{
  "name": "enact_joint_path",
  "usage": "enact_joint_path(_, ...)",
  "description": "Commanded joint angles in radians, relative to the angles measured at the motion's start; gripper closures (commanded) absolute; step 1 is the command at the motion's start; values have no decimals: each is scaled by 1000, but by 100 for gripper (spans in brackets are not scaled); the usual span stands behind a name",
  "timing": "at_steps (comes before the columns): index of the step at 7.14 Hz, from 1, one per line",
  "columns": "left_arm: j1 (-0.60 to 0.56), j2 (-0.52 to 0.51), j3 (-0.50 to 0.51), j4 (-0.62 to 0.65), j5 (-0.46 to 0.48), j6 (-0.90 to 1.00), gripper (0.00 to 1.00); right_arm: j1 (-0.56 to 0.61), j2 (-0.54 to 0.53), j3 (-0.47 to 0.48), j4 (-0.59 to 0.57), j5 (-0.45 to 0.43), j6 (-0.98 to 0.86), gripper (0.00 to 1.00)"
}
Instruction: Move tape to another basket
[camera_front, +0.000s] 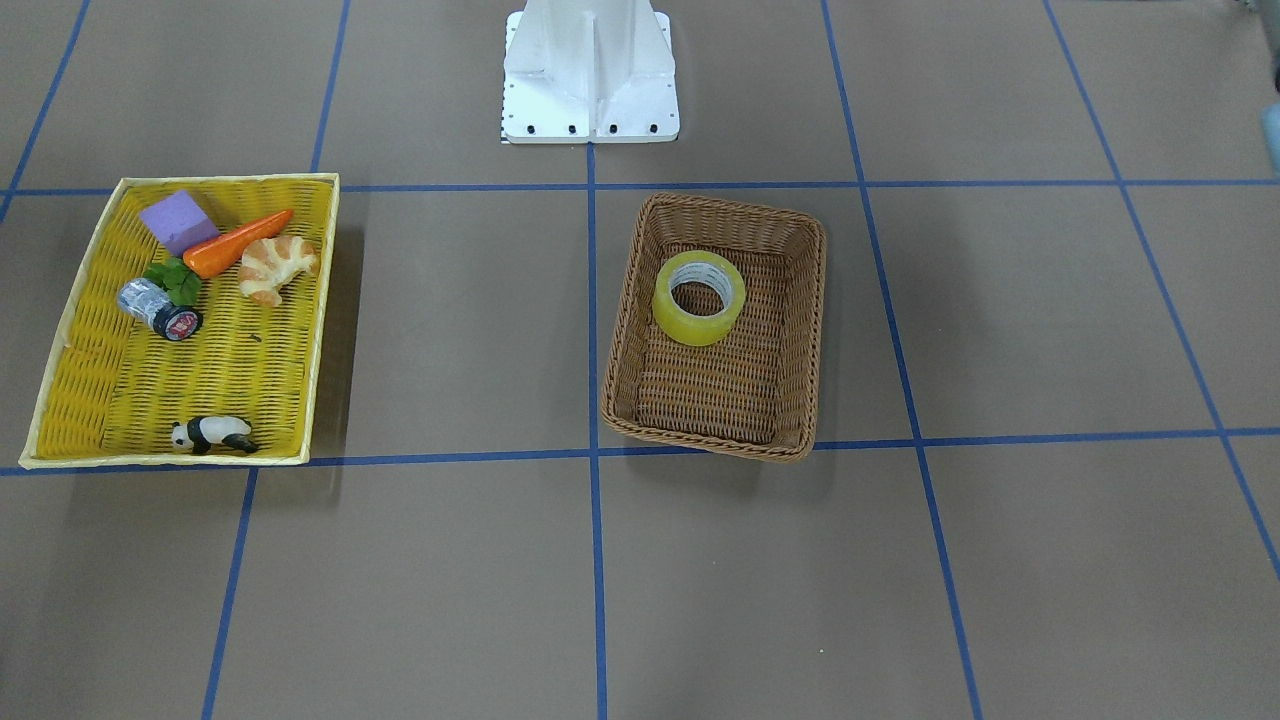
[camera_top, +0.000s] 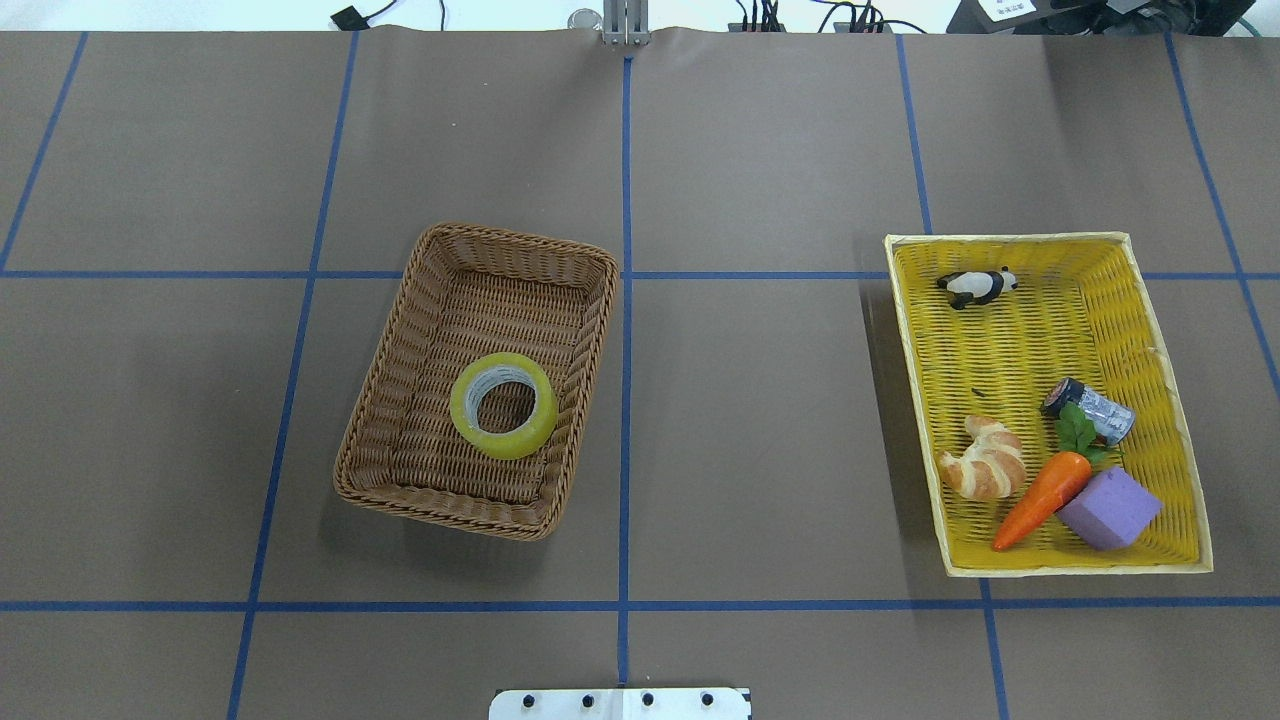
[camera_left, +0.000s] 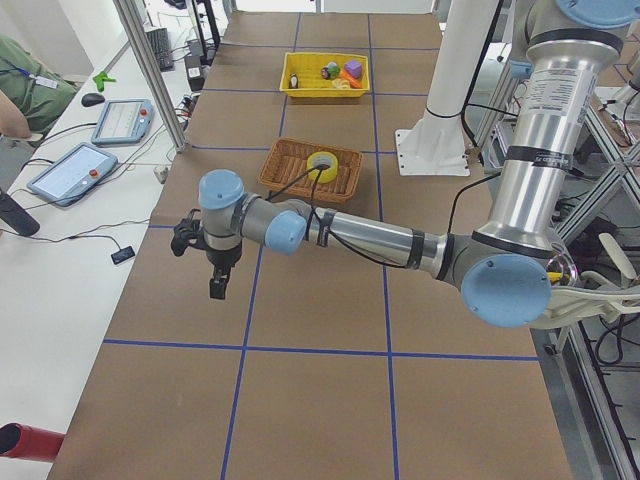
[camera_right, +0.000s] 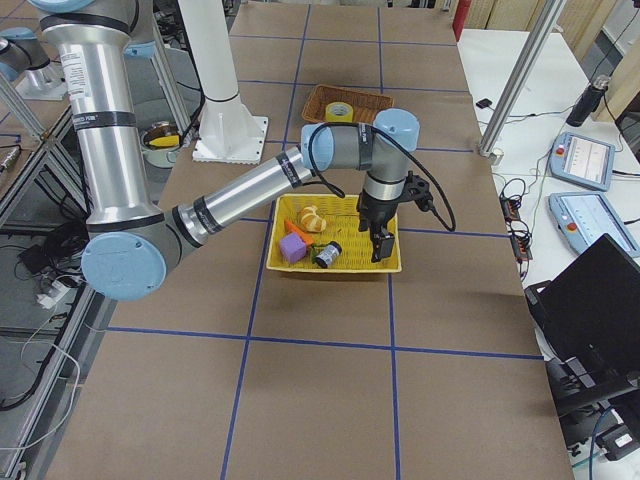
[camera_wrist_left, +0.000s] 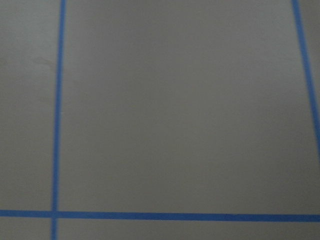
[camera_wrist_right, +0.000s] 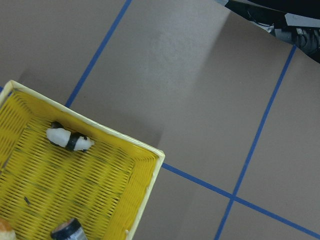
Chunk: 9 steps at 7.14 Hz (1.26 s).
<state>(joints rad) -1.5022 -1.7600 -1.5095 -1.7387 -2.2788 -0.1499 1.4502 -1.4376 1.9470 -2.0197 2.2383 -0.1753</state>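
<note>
The tape (camera_front: 690, 326), a yellow translucent roll with a whitish core, lies flat inside the brown wicker basket (camera_front: 700, 438) near the table's middle. Both show in the overhead view, the tape (camera_top: 462, 410) toward the near end of the basket (camera_top: 440, 516). My left gripper (camera_left: 217, 285) shows only in the exterior left view. It hangs above bare table, well off from the basket (camera_left: 285, 165), and I cannot tell whether it is open or shut. My right gripper (camera_right: 378, 245) shows only in the exterior right view, above the yellow tray's outer edge. It is open.
The shallow yellow tray (camera_top: 1070, 570) holds a panda figure (camera_top: 975, 287), a croissant (camera_top: 985, 460), a carrot (camera_top: 1040, 490), a purple block (camera_top: 1110, 508) and a silver-wrapped cylinder (camera_top: 1095, 410). The robot's white base (camera_front: 590, 70) stands at the table's edge. Blue tape lines grid the brown table.
</note>
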Motion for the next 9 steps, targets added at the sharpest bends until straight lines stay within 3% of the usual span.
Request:
enact_joint_path(1, -104, 52, 86, -8, -48, 174, 2, 7, -21, -40, 44, 9, 19, 0)
enact_joint_path(4, -102, 86, 89, -64, -41, 138, 2, 12, -49, -65, 38, 10, 26, 0)
enact_joint_path(5, -104, 88, 60, -59, -39, 62, 2, 12, -67, -101, 48, 9, 25, 0)
enact_joint_path(9, -104, 217, -55, -55, -41, 61, 2, 41, -104, -117, 52, 9, -7, 0)
